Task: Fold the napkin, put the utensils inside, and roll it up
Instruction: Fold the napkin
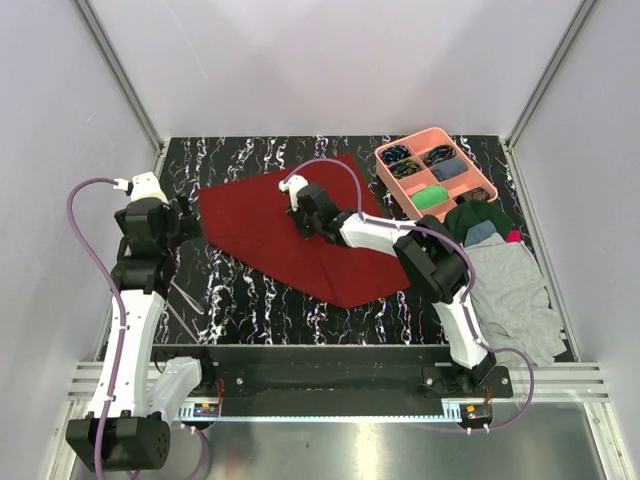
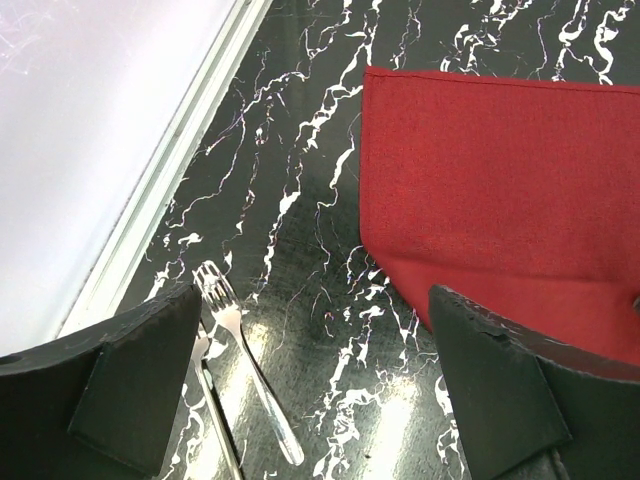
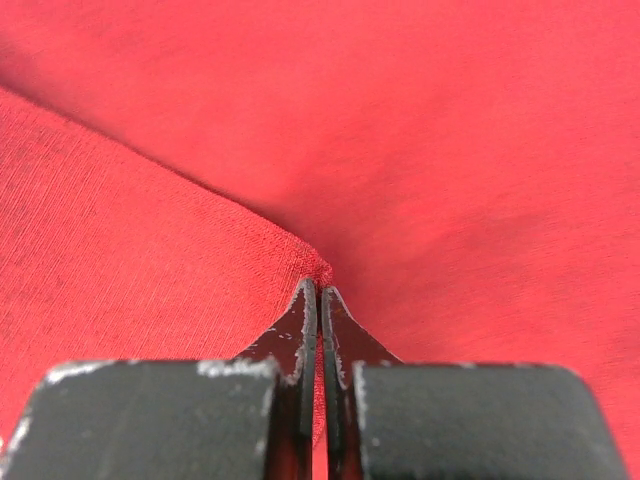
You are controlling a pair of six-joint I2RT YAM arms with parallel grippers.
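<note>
Right wrist view: right claw (image 3: 318, 292) is pressed together, seemingly pinching a napkin (image 3: 450, 150) corner to carry the fold over. The napkin lies mid table (image 2: 300, 250). Left claw (image 2: 315, 375), spread wide, hovers at its left over the fork (image 2: 250, 368), likely poised for pickup.

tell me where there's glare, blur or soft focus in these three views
top external: even soft light, everything sharp, just a sheen on the metal sheet at the near edge; left wrist: white glare patches on the glossy table, fork crisp; right wrist: napkin weave sharp only beside the right gripper, the rest blurred soft.
</note>
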